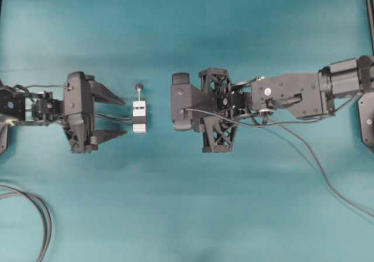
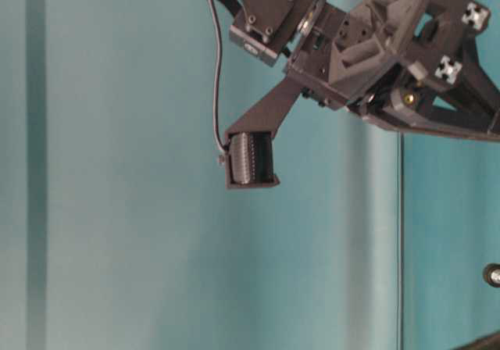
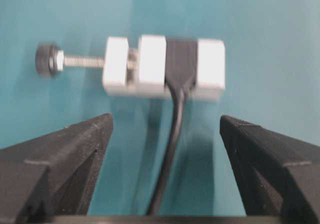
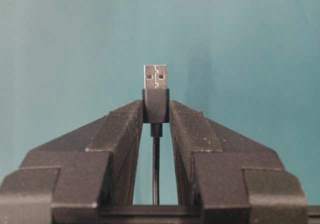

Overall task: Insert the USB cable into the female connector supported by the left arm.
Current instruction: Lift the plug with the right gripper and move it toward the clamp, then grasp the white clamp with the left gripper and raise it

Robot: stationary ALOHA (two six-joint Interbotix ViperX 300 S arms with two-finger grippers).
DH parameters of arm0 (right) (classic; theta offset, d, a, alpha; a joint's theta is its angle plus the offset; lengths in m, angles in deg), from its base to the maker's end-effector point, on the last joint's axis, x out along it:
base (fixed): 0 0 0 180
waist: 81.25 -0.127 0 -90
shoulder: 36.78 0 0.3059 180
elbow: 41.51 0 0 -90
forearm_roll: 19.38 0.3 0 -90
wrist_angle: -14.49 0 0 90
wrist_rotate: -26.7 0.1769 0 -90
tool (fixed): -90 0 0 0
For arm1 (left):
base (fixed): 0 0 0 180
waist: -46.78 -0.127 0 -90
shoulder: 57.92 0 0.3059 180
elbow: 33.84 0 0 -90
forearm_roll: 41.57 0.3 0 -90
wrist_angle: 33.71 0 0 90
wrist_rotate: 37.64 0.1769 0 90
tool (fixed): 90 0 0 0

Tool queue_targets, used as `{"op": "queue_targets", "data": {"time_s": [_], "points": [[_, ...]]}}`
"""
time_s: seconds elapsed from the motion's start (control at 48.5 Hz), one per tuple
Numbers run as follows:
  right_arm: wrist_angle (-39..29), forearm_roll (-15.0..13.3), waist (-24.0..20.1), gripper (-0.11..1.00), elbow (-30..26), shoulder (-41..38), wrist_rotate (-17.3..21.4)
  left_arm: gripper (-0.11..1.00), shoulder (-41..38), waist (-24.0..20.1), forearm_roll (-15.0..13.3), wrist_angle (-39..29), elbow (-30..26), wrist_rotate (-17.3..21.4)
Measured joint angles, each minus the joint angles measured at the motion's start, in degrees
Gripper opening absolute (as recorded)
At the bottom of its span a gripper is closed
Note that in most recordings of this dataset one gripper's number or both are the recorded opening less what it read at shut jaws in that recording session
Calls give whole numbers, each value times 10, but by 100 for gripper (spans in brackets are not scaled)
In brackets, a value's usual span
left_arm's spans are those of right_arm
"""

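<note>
The female connector [image 1: 139,117], a white clamp block with a black band and a screw ending in a black knob [image 1: 139,87], lies on the teal cloth. Its thin dark cable [image 3: 175,149] runs back between the jaws of my left gripper [image 1: 124,117], which stands open just short of the block [image 3: 150,66] and does not touch it. My right gripper [image 4: 155,109] is shut on the dark body of the USB cable's plug [image 4: 155,79], whose metal tip sticks out past the fingers [image 2: 251,158]. The right gripper [image 1: 174,102] hangs above the cloth, a short gap right of the connector.
Thick black looped cables [image 1: 41,215] lie at the lower left corner. The USB cable [image 1: 327,180] trails from the right arm towards the lower right. A black mount [image 1: 367,121] stands at the right edge.
</note>
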Motion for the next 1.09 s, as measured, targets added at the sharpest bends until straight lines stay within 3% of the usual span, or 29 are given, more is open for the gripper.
{"op": "queue_targets", "data": {"time_s": [0.33, 0.743, 0.928, 1.093], "points": [[0, 0, -11, 21, -3, 0, 1, 92, -30, -17, 0, 83, -2, 16], [-1, -1, -15, 21, -18, -10, 1, 87, -106, -15, 0, 254, 41, 25], [-1, -6, -16, 21, -36, -35, 0, 85, -127, 5, 1, 267, 25, 25], [-8, -32, -16, 21, -55, -47, 0, 85, -131, 14, 0, 256, 16, 7]]}}
